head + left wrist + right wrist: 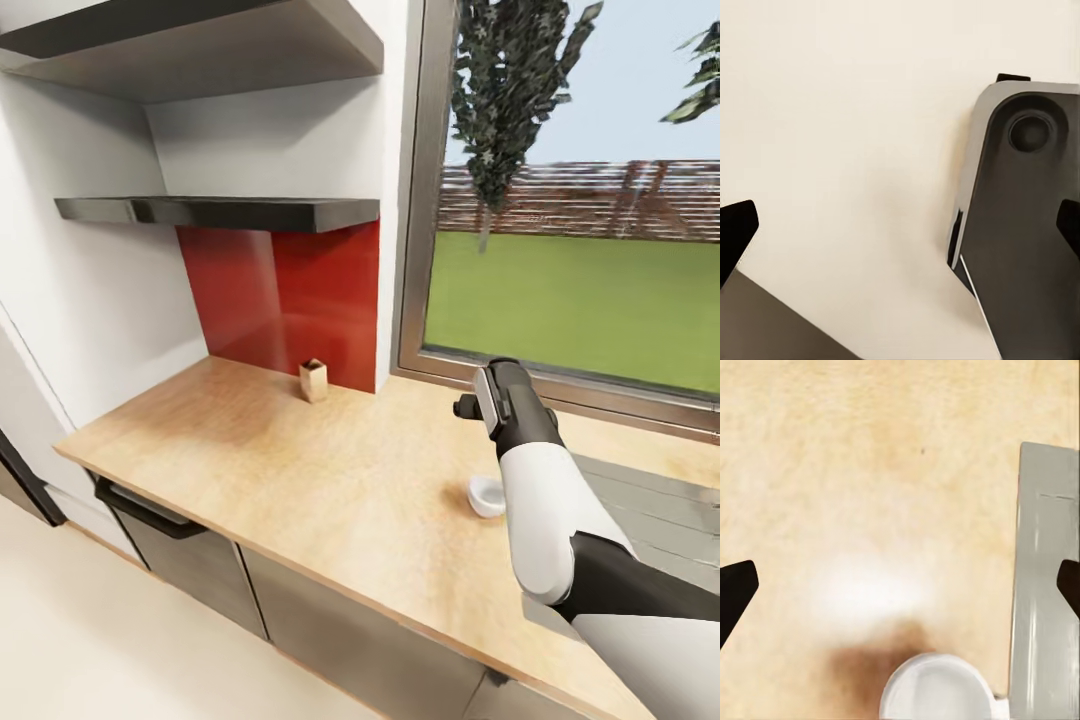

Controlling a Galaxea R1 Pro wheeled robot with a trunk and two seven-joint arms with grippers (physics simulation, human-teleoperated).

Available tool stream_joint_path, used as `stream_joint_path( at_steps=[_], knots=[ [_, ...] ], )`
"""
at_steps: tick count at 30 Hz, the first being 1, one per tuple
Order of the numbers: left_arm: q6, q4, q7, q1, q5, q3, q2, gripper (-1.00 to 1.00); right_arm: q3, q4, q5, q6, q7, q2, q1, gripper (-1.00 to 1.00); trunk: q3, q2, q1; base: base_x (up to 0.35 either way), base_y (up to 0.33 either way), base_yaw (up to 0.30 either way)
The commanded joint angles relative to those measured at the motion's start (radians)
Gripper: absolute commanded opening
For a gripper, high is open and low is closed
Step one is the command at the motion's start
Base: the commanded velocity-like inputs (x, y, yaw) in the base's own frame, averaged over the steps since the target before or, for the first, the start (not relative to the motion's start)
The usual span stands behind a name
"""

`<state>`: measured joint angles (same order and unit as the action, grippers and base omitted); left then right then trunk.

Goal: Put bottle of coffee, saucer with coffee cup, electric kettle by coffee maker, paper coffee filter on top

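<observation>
Shelves [220, 212]: 2 dark shelves at the upper left of the head view, set against a white wall.
Red panel [290, 300]: below the lower shelf, behind the counter, left of centre.
Counter [300, 480]: pale wood, running from left of centre to the lower right of the head view; dark cabinet fronts under its front edge.
Box [313, 380]: small, tan, upright on the counter, just in front of the red panel, near the frame's centre.
Window [570, 200]: right half of the head view; grass, trees and a slatted fence beyond it.
Cup [486, 496]: white, on the counter, right of centre in the head view, just left of the right arm; in the right wrist view its rim [937, 690] sits at the bottom centre, with a dark shadow beside it.
Sink [650, 510]: grey, at the right edge of the head view, partly behind the arm; its grey rim [1042, 585] runs down the right side of the right wrist view, just beside the cup.
Left gripper [900, 232]: fingertips at the left and right edges of its wrist view, wide apart, holding nothing; cream floor and a dark part of the robot below.
Right gripper [900, 589]: fingertips at the 2 side edges of its wrist view, wide apart, empty, above the counter with the cup near them but apart.
Right arm [540, 490]: white and black, reaching up from the lower right of the head view over the counter.
</observation>
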<state>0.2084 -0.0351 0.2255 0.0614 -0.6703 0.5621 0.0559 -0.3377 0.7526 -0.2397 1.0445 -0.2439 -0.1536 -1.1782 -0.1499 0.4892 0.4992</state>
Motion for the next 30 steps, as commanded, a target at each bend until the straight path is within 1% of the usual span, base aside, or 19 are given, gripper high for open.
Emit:
stream_joint_path(
  at_steps=[1,11,20,24,30],
  knots=[
    [0.001,-0.002,0.005,0.000,-0.006,0.009,0.000,1.00,-0.004,0.000,-0.006,0.003,0.002,-0.001,-0.001,1.00,-0.002,0.002,0.001,0.070,-0.002,-0.241],
    [0.000,-0.002,0.005,0.000,-0.006,0.009,0.001,1.00,-0.004,-0.001,-0.006,0.003,0.002,-0.002,-0.001,1.00,-0.002,0.002,0.001,0.014,0.000,-0.282],
    [0.000,-0.002,0.005,0.000,-0.006,0.008,0.002,1.00,-0.004,-0.030,-0.005,0.003,0.002,-0.001,-0.001,1.00,-0.002,0.002,0.001,0.000,0.006,-0.055],
    [0.000,-0.002,0.005,0.000,-0.006,0.008,0.001,1.00,-0.004,-0.035,-0.005,0.003,0.002,-0.002,-0.001,1.00,-0.002,0.002,0.001,0.000,0.172,-0.042],
    [0.001,-0.002,0.005,0.000,-0.006,0.009,-0.001,1.00,-0.004,-0.037,-0.006,0.003,0.002,-0.003,-0.001,1.00,-0.002,0.002,0.001,0.000,0.278,-0.179]
  ],
)
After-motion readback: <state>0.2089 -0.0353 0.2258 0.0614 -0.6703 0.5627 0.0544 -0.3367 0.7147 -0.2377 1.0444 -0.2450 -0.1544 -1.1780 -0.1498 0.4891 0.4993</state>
